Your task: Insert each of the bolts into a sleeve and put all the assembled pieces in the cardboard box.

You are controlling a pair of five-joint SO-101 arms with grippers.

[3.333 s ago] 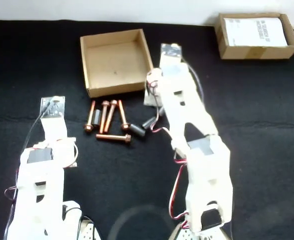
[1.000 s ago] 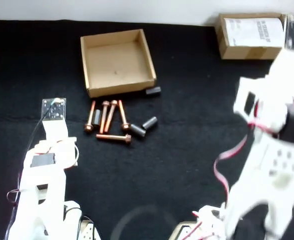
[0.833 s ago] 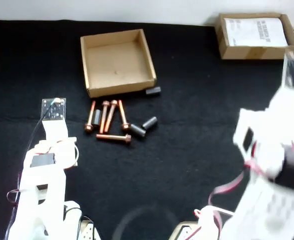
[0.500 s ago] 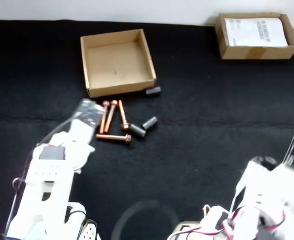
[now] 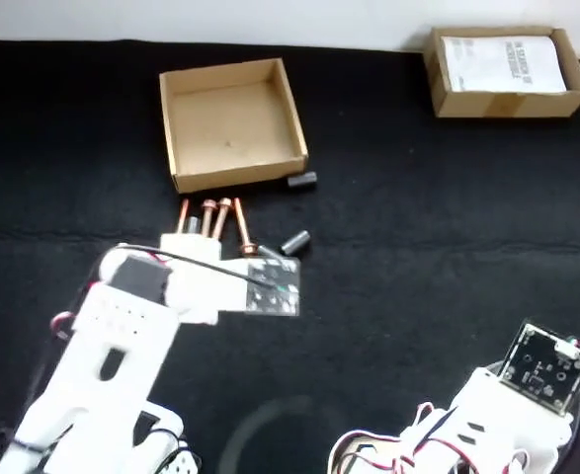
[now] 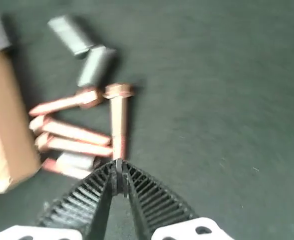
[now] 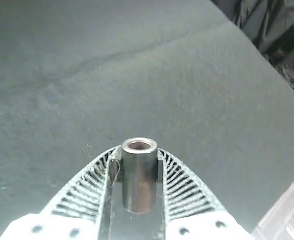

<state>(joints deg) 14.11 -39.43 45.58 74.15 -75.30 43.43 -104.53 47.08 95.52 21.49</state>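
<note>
Several copper bolts lie side by side on the black mat just in front of the open cardboard box. One bolt lies crosswise, and my left gripper hangs shut right above its threaded end. Grey sleeves rest beside the bolt heads, with another sleeve by the box corner. My right gripper is shut on a grey sleeve, held upright with its bore showing, above bare mat near the table's front right.
A second cardboard box with a printed sheet in it stands at the back right. The left arm stretches over the bolts. The right arm is raised at the front right corner.
The right arm has pulled back from the middle to the front right corner. The left arm has swung forward and to the right over the bolts.
</note>
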